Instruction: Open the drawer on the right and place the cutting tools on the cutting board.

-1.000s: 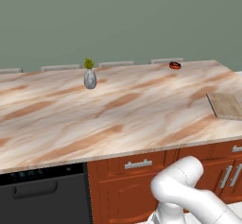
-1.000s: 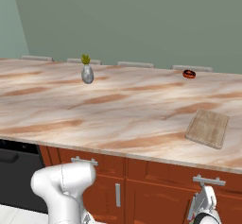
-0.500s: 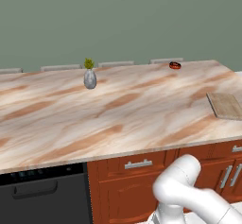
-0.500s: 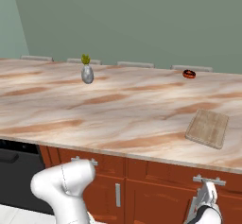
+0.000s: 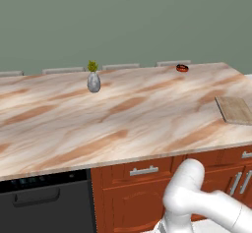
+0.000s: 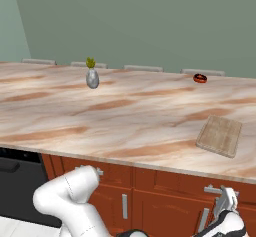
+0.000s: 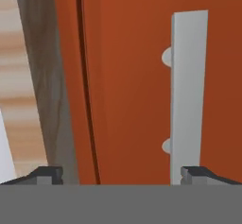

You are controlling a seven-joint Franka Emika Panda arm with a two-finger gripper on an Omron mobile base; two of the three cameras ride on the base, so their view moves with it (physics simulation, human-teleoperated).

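Tool (image 7: 122, 173) spread wide before one drawer (image 7: 142, 76), one handle (image 7: 188, 95).

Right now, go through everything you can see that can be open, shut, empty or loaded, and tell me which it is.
drawer: shut, front flush with the cabinet.
drawer handle: free, nothing clamped on it.
gripper: open, close in front of the drawer handle, holding nothing.
cutting board: flat on the countertop, bare, no tools on it.
dishwasher: door shut.
vase: upright, with a small green plant in it.
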